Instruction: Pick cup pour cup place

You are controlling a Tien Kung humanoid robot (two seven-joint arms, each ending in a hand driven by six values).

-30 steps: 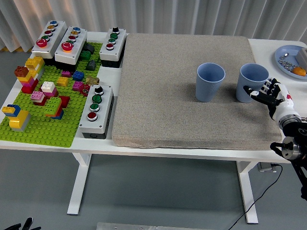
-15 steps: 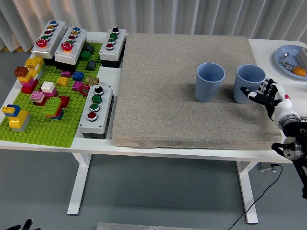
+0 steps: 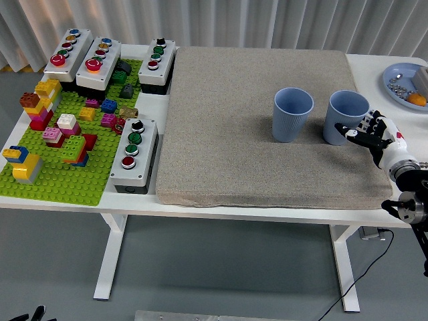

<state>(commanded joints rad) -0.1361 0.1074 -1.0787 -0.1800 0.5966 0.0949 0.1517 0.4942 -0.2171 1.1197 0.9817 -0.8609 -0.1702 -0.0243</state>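
Observation:
Two light blue ribbed cups stand upright on a grey mat (image 3: 247, 167). The left cup (image 3: 293, 115) is free. The right cup (image 3: 346, 114) stands near the mat's right edge, with my right hand (image 3: 364, 134) opening at its lower right side. The thumb (image 3: 346, 131) lies across the cup's front and the other fingers (image 3: 380, 124) are at its right. I can see into both cups. Only a sliver of my left hand (image 3: 30, 314) shows at the bottom left corner, below the table.
A green brick baseplate (image 3: 67, 184) with several coloured bricks fills the table's left side, with button boxes (image 3: 136, 155) on and beside it. A blue plate (image 3: 396, 85) holding an orange piece (image 3: 416, 99) sits at the far right.
The right cup and my right hand have together shifted slightly to the left and toward me. The left cup has not moved.

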